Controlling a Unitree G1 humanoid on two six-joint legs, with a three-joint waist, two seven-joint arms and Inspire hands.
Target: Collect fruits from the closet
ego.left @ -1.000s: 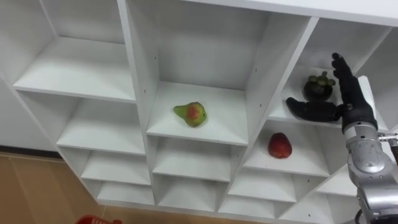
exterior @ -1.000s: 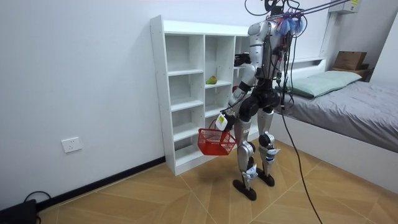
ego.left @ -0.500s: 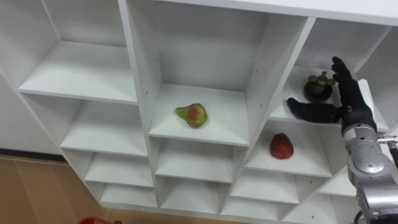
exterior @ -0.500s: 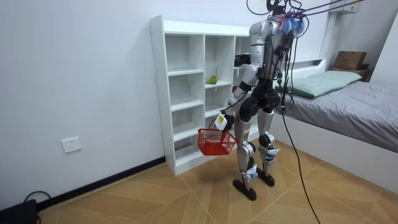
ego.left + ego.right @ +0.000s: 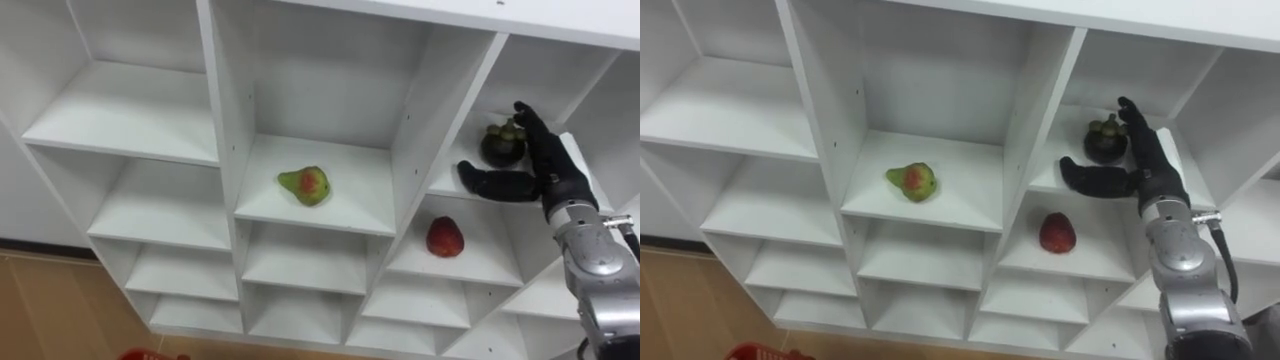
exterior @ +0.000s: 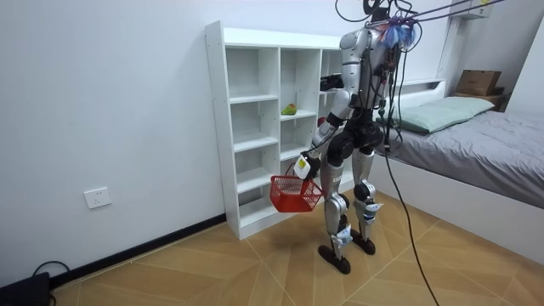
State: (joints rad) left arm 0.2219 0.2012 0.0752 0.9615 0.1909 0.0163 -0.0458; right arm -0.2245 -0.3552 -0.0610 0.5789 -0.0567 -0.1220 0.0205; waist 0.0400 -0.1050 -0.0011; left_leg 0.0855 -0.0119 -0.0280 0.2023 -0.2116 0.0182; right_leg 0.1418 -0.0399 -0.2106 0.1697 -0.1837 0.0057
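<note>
Fruits: mangosteen (image 5: 500, 145) in the closet's (image 5: 215, 120) right column, red fruit (image 5: 444, 237) one cell lower, pear (image 5: 305, 184) in the middle column | pear on its side, narrow end left | my right hand (image 5: 545, 172) spread wide just beside the mangosteen, thumb in front of it, gripping nothing | basket (image 6: 295, 194) hangs from my left hand (image 6: 303, 165) | wood floor (image 6: 255, 272), bed (image 6: 476, 144) at the room view's right

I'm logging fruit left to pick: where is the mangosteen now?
In the left eye view, the mangosteen sits on a right-column shelf of the closet, one shelf above the red fruit, beside the open right hand.
</note>
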